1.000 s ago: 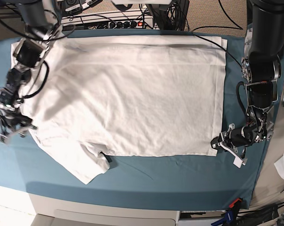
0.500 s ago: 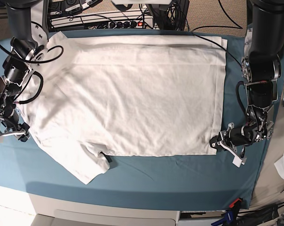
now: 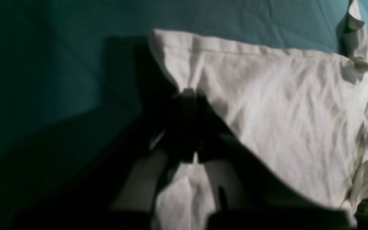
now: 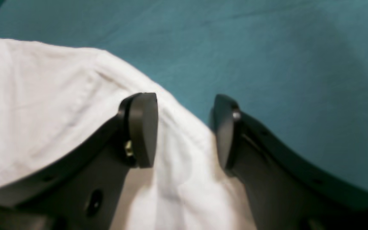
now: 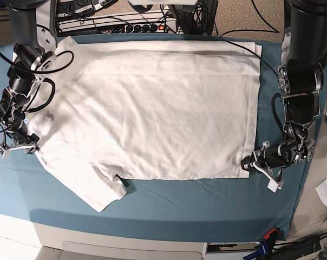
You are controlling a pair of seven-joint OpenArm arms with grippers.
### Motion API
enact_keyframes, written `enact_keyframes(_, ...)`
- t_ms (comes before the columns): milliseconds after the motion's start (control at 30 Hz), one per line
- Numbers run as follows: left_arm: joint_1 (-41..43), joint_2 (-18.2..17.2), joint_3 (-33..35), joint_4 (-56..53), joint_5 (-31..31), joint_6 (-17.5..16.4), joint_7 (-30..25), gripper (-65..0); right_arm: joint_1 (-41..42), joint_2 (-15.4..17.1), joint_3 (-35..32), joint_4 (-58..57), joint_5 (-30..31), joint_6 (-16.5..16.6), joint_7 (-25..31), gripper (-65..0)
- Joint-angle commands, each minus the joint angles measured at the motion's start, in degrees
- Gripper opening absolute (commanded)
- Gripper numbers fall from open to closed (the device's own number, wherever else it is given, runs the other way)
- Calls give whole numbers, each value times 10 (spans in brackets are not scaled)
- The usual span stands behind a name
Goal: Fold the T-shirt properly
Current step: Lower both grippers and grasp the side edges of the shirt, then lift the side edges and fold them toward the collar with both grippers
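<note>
Here the white T-shirt (image 5: 152,108) is spread flat across the teal table cover (image 5: 207,206), one sleeve folded near the front edge. Its bottom hem corner is pinched by the closed left gripper (image 5: 251,164). The right gripper (image 4: 185,127) is partly open, straddling the shirt's edge at the sleeve side.

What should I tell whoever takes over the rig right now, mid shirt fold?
Left pincer: shut on the T-shirt's bottom hem corner, near side.
Right pincer: open, straddling the shirt's edge at the shoulder end, nothing gripped.
The shirt lies spread flat on the teal table cover, near sleeve splayed toward the front edge.
Done: the shirt is laid out and one corner is held.
Left: close the right pincer on its edge, then make every fold; none shows so far.
</note>
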Motion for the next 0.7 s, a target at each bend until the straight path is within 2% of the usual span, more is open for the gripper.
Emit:
enact_keyframes(0, -19, -6, -2, 8, -9, -7, -5, -650, 13, 7, 0, 9, 11, 10, 7, -363)
enact_keyframes(200, -19, -6, -2, 8, -9, -7, -5, -650, 12, -10, -8, 9, 16, 24, 11, -363)
enact_keyframes(400, -19, -6, -2, 8, -9, -7, -5, -650, 12, -12, -86, 9, 16, 22, 35, -365)
enact_keyframes(433, -19, -6, -2, 8, -9, -7, -5, -650, 12, -12, -100, 9, 16, 20, 43, -383)
enact_keyframes(533, -19, -6, -2, 8, -8, -7, -5, -650, 12, -12, -133, 9, 4, 21, 59, -497)
enact_keyframes(667, -19, -6, -2, 8, -8, -7, -5, -650, 12, -12, -142, 9, -34, 21, 69, -637)
